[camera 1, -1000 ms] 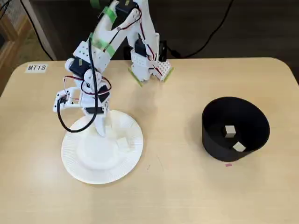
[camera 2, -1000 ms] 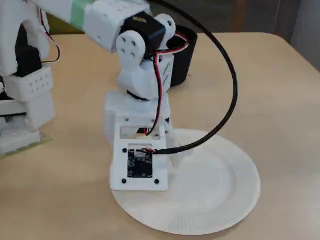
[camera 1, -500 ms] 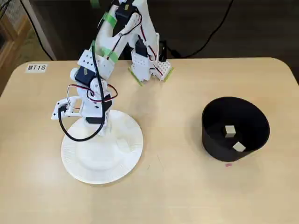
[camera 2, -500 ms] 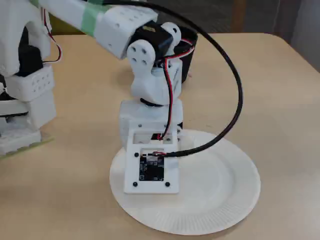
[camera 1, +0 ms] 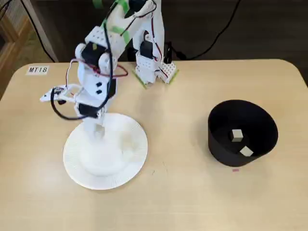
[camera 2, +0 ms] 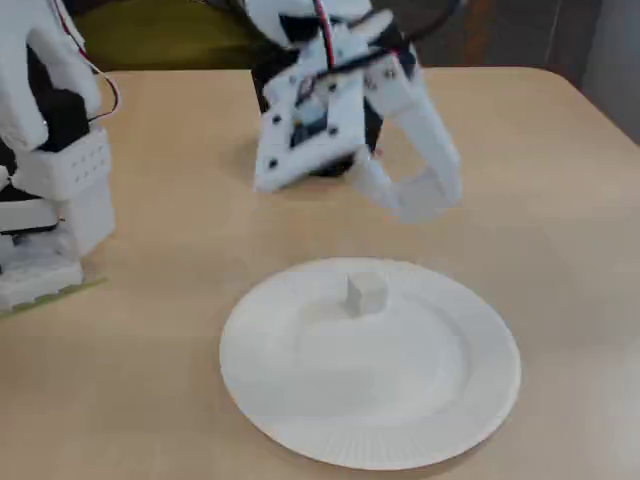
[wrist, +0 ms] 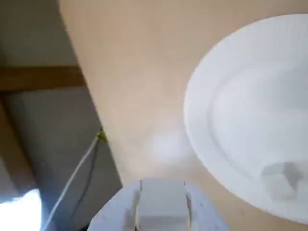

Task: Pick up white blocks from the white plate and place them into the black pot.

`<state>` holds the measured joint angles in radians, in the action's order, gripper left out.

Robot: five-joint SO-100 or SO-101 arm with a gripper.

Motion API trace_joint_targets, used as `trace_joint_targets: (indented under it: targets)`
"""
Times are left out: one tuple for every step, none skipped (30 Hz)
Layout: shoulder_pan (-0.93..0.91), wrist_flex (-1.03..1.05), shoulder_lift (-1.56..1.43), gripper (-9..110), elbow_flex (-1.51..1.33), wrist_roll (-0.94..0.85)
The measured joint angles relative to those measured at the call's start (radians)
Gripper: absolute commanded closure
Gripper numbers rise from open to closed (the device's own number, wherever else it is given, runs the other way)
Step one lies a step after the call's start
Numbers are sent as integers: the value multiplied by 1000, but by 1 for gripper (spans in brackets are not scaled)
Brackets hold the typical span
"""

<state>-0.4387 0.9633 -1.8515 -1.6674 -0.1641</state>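
Fingers [camera 2: 415,205] clamped on a white block [wrist: 161,206], raised above the white plate [camera 2: 300,420], arm tilted forward

Arm raised, gripper [camera 2: 425,200] pointing down, off the surface.
Base at table's far edge in the top-down fixed view; upper links fold fwd, wrist w/ green tape bands bent downward. Fingers [camera 2: 432,150] close together at the tips, holding a white block [wrist: 161,204] betw. them per wrist view.

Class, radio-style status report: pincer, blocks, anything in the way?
Pincer above white plate, shut on held block. Spare block on plate; two blocks in black pot. Nothing between plate and pot.
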Motion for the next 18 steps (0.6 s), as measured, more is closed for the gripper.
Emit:
trace_joint_targets:
  targets:
    - [23, -29, -41, 104, 0, 38]
    - [51, -58, -84, 104, 0, 78]
    - [75, -78, -117, 104, 0, 106]
    - [106, -98, -152, 104, 0, 137]
    - [140, -117, -184, 104, 0, 160]
    - [173, -132, -215, 104, 0, 179]
    - [209, -144, -241, 104, 0, 193]
    - [247, -156, -268, 104, 0, 201]
    - [288, -170, -295, 104, 0, 206]
    - [333, -184, -318, 104, 0, 206]
    - [383, -201, -339, 104, 0, 206]
    - [428, -212, -357, 104, 0, 199]
    - [479, -221, -374, 104, 0, 186]
    - [531, -229, -390, 104, 0, 169]
    - [588, -230, -402, 104, 0, 146]
    - [638, -232, -410, 104, 0, 121]
    - [692, -232, -414, 104, 0, 94]
    - [742, -232, -414, 104, 0, 63]
